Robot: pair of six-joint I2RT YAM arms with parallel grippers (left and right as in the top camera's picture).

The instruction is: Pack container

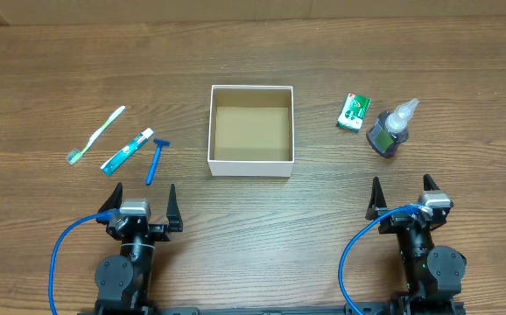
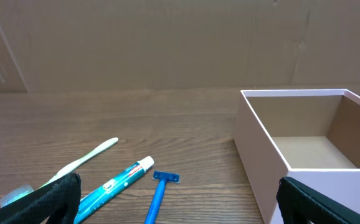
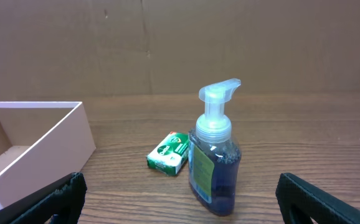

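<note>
Both tools are moving above the near side of the desk (image 1: pixel 253 52), fingers spread wide and gripping nothing: the left tool (image 1: pixel 144 191) and the right tool (image 1: pixel 402 184). The desk is brown wood grain, and a plain cardboard wall (image 2: pixel 167 43) closes off its far side.

Six things lie on it, one of each. Ahead of the left tool and a little to its left, a toothbrush (image 1: pixel 95 136), a toothpaste tube (image 1: pixel 127 151) and a blue razor (image 1: pixel 155 161) lie slanted side by side; the razor is nearest that tool. The box (image 1: pixel 249 167) stands ahead of the gap between the two tools, open on top, white walls around a brown floor. Ahead of the right tool and slightly to its left lies a green-and-white packet (image 1: pixel 354 112). A pump bottle (image 1: pixel 390 129) stands upright straight ahead of that tool, near the packet but apart from it.

Bare wood runs between each tool and the things ahead of it, and strips of bare desk separate the box from the razor and from the packet.
</note>
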